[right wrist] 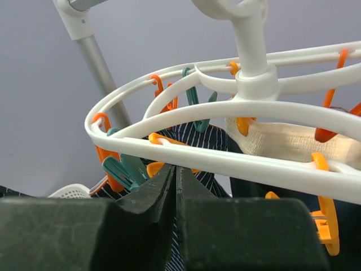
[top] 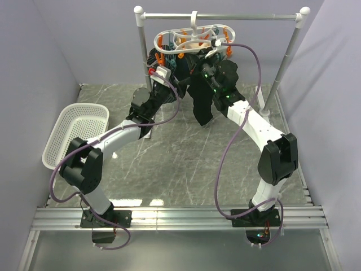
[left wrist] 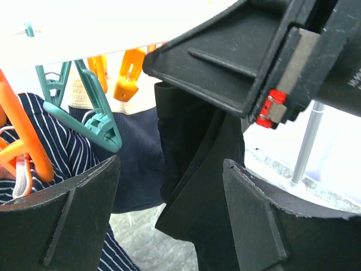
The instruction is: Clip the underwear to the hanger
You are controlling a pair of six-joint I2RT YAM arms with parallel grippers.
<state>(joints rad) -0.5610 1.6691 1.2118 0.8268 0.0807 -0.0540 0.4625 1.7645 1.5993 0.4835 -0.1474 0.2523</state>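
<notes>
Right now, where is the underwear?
In the top view the underwear hangs under the hanger at the back, just left of the right arm at its wrist.

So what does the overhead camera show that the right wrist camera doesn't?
Only the overhead view shows the left arm, the right arm, the grey table and the black underwear dangling below the hanger. Only the right wrist view shows the right gripper closed, fingertips pressed together just beneath the hanger's rim. Both show the white hanger, its orange and teal pegs and the metal rail.
</notes>
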